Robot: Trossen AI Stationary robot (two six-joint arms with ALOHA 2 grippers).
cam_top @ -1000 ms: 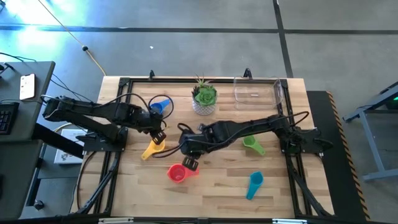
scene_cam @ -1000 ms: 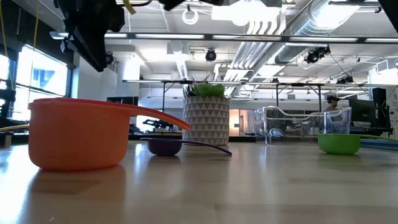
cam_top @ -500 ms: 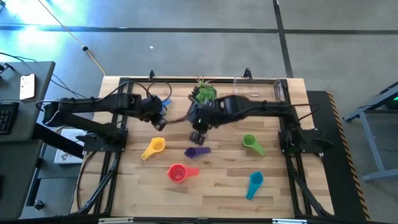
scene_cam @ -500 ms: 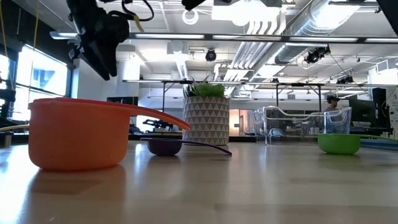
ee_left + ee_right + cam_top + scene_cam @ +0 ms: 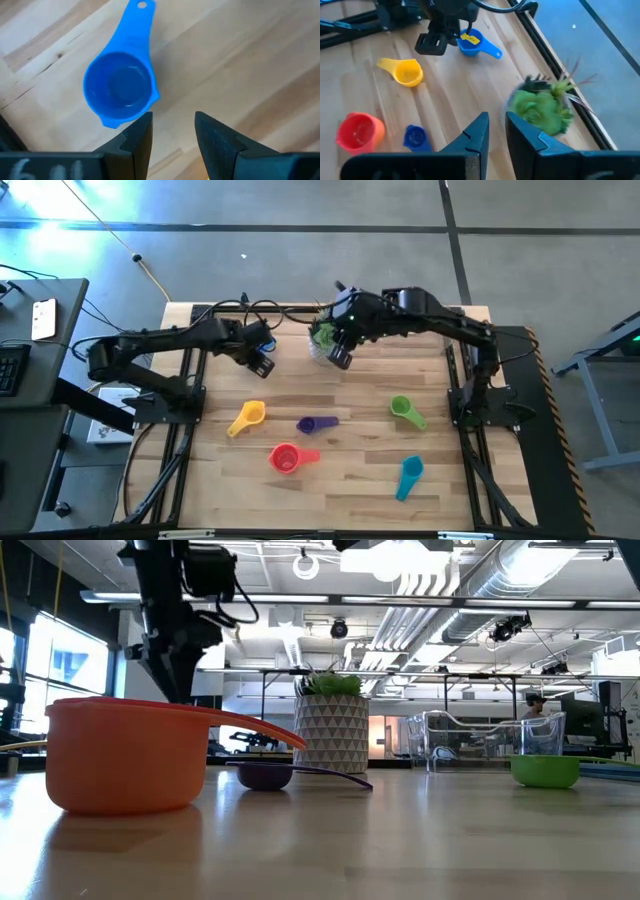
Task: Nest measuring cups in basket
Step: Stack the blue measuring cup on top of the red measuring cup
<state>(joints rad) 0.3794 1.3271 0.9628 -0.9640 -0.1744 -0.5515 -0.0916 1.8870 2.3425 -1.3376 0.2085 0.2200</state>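
While six measuring cups (image 5: pixel 404 411) dot the table (image 5: pixel 350 480), one plant (image 5: pixel 322 335) stands.

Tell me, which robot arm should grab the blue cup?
Probably the left. Its end effector hangs open right over the blue cup, holding nothing. The right end effector is farther off, up by the plant.

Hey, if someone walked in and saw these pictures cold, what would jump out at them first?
Probably the bright measuring cups scattered over the wooden table: yellow cup, purple cup, red-pink cup, green cup and teal cup. Next, the two dark arms meeting at the far edge, the left hand open over the blue cup, the right hand by the potted plant.
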